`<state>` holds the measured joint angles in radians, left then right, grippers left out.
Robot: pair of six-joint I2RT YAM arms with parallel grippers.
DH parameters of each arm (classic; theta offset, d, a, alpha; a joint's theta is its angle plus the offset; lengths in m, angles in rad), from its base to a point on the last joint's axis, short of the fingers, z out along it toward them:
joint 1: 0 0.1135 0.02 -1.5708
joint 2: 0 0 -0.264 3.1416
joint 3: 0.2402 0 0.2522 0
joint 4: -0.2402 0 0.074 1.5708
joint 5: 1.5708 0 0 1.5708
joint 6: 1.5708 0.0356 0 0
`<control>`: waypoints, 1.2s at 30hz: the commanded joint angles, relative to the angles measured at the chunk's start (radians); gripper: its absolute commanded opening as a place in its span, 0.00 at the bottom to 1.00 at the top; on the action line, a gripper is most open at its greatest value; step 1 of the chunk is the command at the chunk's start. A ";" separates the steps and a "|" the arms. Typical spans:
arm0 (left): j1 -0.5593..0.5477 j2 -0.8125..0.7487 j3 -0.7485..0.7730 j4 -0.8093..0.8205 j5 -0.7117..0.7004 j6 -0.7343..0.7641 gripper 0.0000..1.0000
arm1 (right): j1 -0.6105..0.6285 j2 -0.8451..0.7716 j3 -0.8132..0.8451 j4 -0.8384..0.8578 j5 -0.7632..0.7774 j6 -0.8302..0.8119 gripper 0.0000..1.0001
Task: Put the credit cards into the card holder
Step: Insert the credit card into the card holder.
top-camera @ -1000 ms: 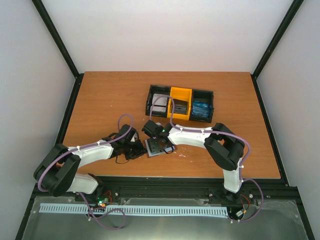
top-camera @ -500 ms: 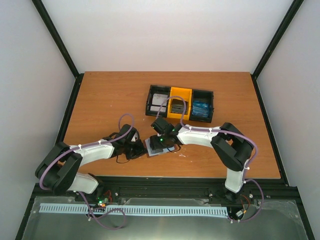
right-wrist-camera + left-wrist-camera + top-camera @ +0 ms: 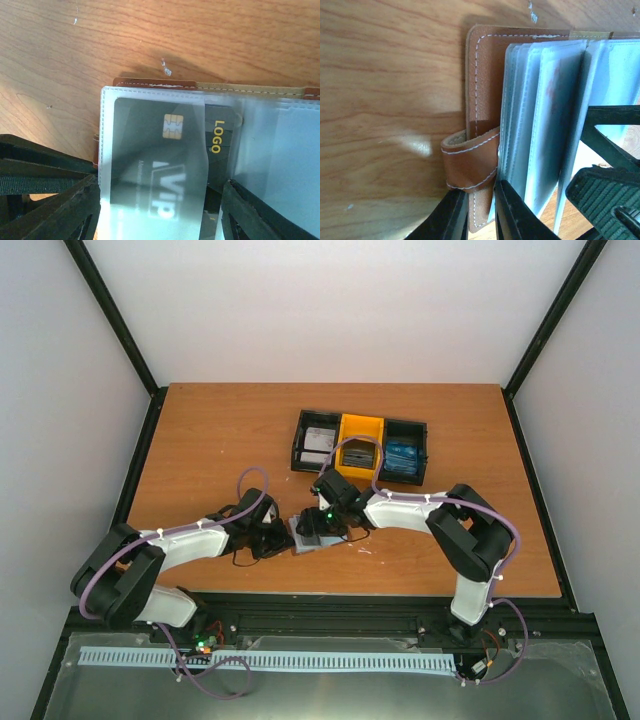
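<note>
One dark card [image 3: 150,145] sits most of the way inside a clear pocket [image 3: 107,130] of the card holder [image 3: 482,90]. Its chip and lettering show through the plastic, and one short end is not yet under the flap. The holder lies open on the table [image 3: 220,440] close to the near edge, about midway between the arms. My left gripper [image 3: 480,202] is clenched on the brown cover just beside the strap loop [image 3: 465,170], pinning that side so the pockets fan upward. My right gripper [image 3: 160,192] hangs right over the holder with its jaws spread wide. It has a finger to either side of the loaded pocket and nothing pinched between them, as far as I can tell.

I judge this card's insertion all but done. The next move is either a nudge on the exposed end to seat it, or a lift and a reach for another card, rising straight first so the fingers clear the standing pockets. The tray [image 3: 297,445] stands past the holder toward the far edge, well apart from it. It has whitish cards [image 3: 318,443] in the left compartment, dark cards [image 3: 358,453] in the yellow middle one and blue cards [image 3: 403,457] in the right.

Room is good, with open wood left and right of the holder and between it and the tray. The tight spot is near, where both grippers crowd the holder close to the table's near edge.
</note>
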<state>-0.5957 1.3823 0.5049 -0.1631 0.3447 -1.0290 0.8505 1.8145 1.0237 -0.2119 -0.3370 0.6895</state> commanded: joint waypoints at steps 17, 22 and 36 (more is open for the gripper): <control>-0.007 -0.021 0.039 -0.046 -0.088 0.035 0.17 | -0.038 -0.115 -0.041 -0.030 0.051 0.007 0.66; -0.007 0.006 0.048 -0.044 -0.082 0.041 0.17 | -0.037 -0.048 -0.005 -0.047 0.028 0.003 0.63; -0.007 0.052 0.076 -0.041 -0.067 0.044 0.15 | -0.037 -0.008 -0.001 0.046 -0.109 0.019 0.58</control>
<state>-0.5957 1.4166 0.5526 -0.1848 0.2852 -1.0069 0.8143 1.8187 1.0348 -0.2310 -0.3771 0.6998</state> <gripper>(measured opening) 0.148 0.584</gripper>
